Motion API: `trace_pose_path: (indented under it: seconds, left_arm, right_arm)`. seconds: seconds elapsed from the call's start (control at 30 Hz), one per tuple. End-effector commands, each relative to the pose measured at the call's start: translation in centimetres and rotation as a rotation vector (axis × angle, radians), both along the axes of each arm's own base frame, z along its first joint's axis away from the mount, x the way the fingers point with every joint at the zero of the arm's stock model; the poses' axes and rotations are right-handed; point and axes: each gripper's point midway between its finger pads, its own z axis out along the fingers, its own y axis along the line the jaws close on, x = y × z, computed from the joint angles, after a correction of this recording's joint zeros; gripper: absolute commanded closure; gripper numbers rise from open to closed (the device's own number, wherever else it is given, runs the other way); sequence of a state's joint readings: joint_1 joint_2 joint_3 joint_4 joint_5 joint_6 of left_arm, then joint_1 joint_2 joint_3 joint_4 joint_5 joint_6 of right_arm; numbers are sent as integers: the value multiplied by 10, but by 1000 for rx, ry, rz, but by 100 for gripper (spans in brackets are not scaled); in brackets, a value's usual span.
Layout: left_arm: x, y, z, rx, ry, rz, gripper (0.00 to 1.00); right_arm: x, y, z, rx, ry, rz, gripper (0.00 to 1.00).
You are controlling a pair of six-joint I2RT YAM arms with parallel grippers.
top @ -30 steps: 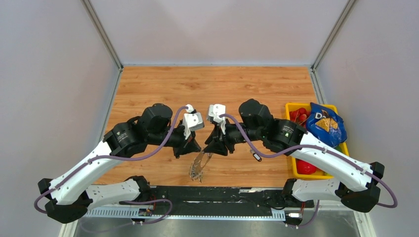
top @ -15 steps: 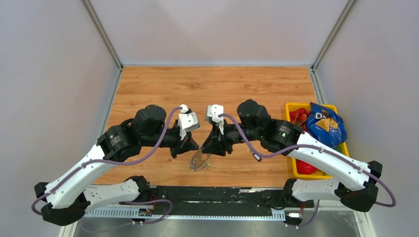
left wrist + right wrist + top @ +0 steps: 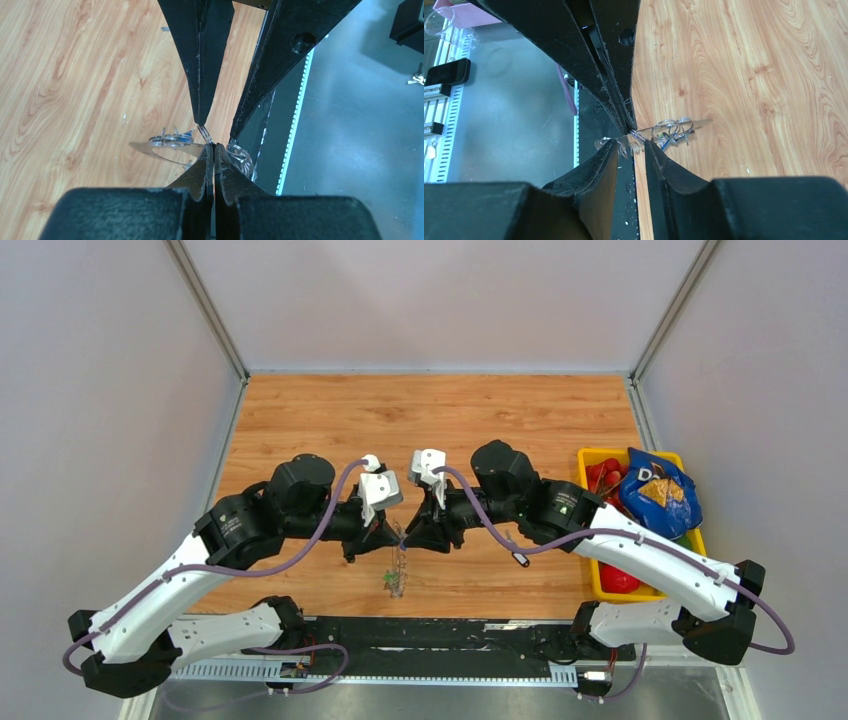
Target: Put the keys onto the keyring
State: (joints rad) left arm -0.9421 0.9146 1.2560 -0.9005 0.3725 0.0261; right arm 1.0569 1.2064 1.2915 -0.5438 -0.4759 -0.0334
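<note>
The keyring (image 3: 398,568) hangs straight down from where my two grippers meet, above the table's near middle, with a green tag (image 3: 389,581) low on it. My left gripper (image 3: 396,536) is shut, pinching the thin wire loop (image 3: 170,151) at its tips (image 3: 214,147). A blue-tagged key (image 3: 176,138) and chain pieces hang on the loop. My right gripper (image 3: 408,537) faces it tip to tip. Its fingers (image 3: 615,150) stand slightly apart, with the loop's wire (image 3: 644,131) crossing the gap. A small black-and-silver piece (image 3: 521,559), maybe a key, lies on the table under the right arm.
A yellow bin (image 3: 600,585) stands at the right edge with red items and a blue chip bag (image 3: 655,490). The black base rail (image 3: 430,632) runs along the near edge. Grey walls close the back and both sides.
Both grippers have shifted a little left and are still tip to tip. The keyring has swung from a slant to hanging straight down between them.
</note>
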Motion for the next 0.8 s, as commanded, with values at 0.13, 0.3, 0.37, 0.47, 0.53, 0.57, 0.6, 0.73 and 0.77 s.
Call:
trace_pose_path:
  seconds: [0.13, 0.3, 0.37, 0.47, 0.53, 0.57, 0.6, 0.73, 0.77]
  left_arm:
    - [-2, -10, 32, -119, -84, -49, 100]
    - [-3, -10, 32, -121, -87, -49, 100]
    - [-3, -10, 32, -119, -84, -50, 100]
    - [-4, -10, 32, -120, -84, -53, 100]
    - [-4, -9, 33, -123, -85, -53, 100]
    - [-4, -9, 33, -124, -87, -54, 100]
    - [-5, -10, 34, -124, -87, -55, 100]
    - [-6, -10, 35, -127, -87, -63, 100]
    - [-7, -10, 34, -127, -85, -68, 100]
  right_arm:
    - [1, 2, 50, 140, -75, -2, 63]
    - [-2, -2, 56, 157, -115, 18, 56]
    - [-3, -4, 58, 161, -138, 29, 54]
    - [-8, -7, 59, 163, -160, 68, 53]
    - [-12, -6, 57, 153, -160, 101, 54]
    - [-16, -6, 55, 150, -158, 128, 54]
    - [-17, -5, 54, 144, -154, 139, 55]
    - [-15, -1, 45, 117, -156, 154, 57]
    - [-16, 0, 43, 113, -154, 160, 58]
